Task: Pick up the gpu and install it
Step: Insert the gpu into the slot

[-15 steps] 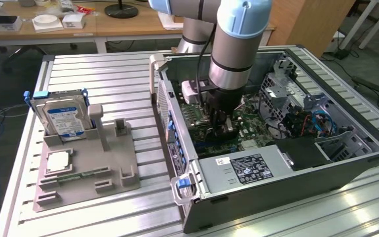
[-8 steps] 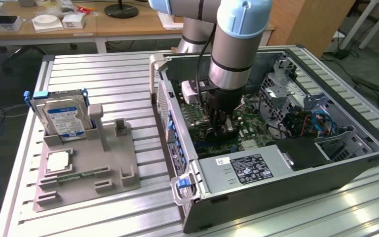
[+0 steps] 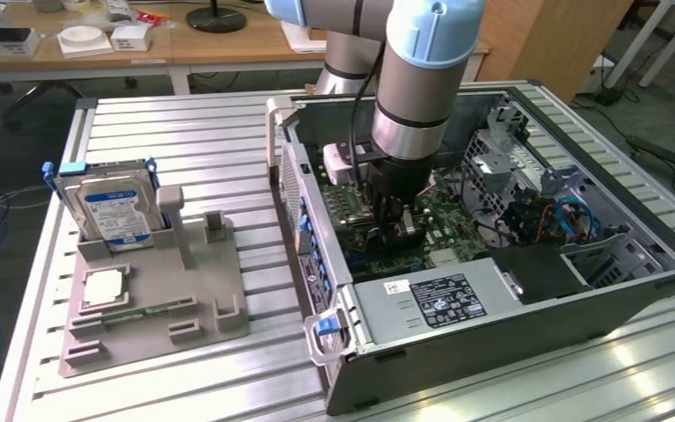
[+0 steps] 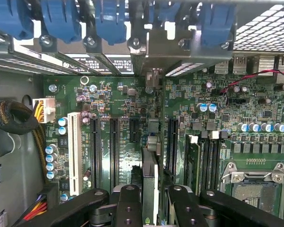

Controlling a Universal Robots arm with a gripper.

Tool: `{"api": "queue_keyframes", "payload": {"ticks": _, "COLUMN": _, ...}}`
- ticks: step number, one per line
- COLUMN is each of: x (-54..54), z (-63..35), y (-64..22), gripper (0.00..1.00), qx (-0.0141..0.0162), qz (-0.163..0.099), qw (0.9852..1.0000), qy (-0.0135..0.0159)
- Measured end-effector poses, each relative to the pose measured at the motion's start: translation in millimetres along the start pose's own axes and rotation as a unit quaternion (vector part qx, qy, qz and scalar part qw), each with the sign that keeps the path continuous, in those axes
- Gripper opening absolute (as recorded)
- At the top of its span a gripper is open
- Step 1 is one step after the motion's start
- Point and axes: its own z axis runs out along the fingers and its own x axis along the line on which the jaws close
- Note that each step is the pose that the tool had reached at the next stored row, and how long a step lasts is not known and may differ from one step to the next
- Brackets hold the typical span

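The claw (image 4: 150, 201) is clenched on the gpu (image 4: 149, 175), gripping it edge-on so the card hangs vertical, straight below the fingers, over a motherboard (image 4: 217, 123) slot (image 4: 172, 142) inside the open case (image 3: 619, 290), seemingly lined up for seating.

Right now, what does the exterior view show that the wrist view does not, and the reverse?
Exterior view alone: the arm reaching down into the open computer case, the grey parts tray on the exterior view's left with the silver hard drive standing in it and a small square chip lying flat, and the power supply.

Wrist view alone: the empty black expansion slots and the empty processor socket.

Both: the green motherboard and the hand closed on the gpu, held edge-on over the slots.
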Motion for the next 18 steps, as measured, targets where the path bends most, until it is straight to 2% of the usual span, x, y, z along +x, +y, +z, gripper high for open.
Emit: {"api": "queue_keyframes", "payload": {"ticks": 18, "x": 0.0, "z": 0.0, "y": 0.2, "gripper": 0.26, "qx": 0.0, "qz": 0.0, "qw": 1.0, "qy": 0.0}}
